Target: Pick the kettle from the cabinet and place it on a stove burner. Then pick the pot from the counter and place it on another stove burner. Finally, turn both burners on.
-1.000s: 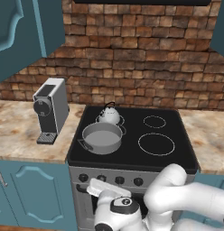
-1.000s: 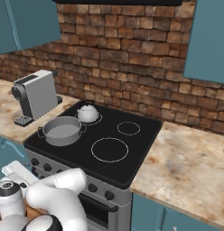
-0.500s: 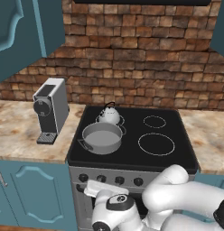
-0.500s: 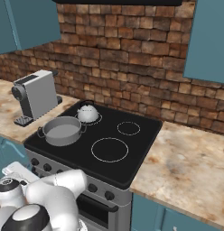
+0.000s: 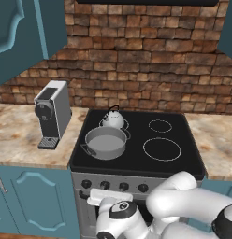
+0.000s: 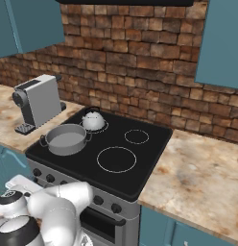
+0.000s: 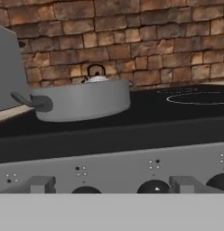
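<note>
The silvery kettle (image 5: 113,119) (image 6: 93,120) stands on the back left burner of the black cooktop (image 5: 183,161). Its black handle shows behind the pot in the hand view (image 7: 96,72). The grey pot (image 5: 106,142) (image 6: 66,139) (image 7: 82,100) sits on the front left burner, just in front of the kettle. My gripper (image 5: 104,196) (image 6: 22,184) (image 7: 114,185) is low in front of the stove's control panel, open and holding nothing. It faces the row of black knobs (image 5: 105,185) (image 7: 154,186). The teal wall cabinet (image 5: 29,32) hangs above on the left.
A grey coffee machine (image 5: 52,114) (image 6: 38,101) stands on the marbled counter (image 5: 17,140) left of the stove. Two bare burner rings (image 5: 162,148) (image 6: 116,159) lie on the cooktop's right half. More counter (image 6: 202,168) stretches to the right, with a brick wall behind.
My hand has shifted slightly, down and toward the knob panel. The kettle and the pot have not moved.
</note>
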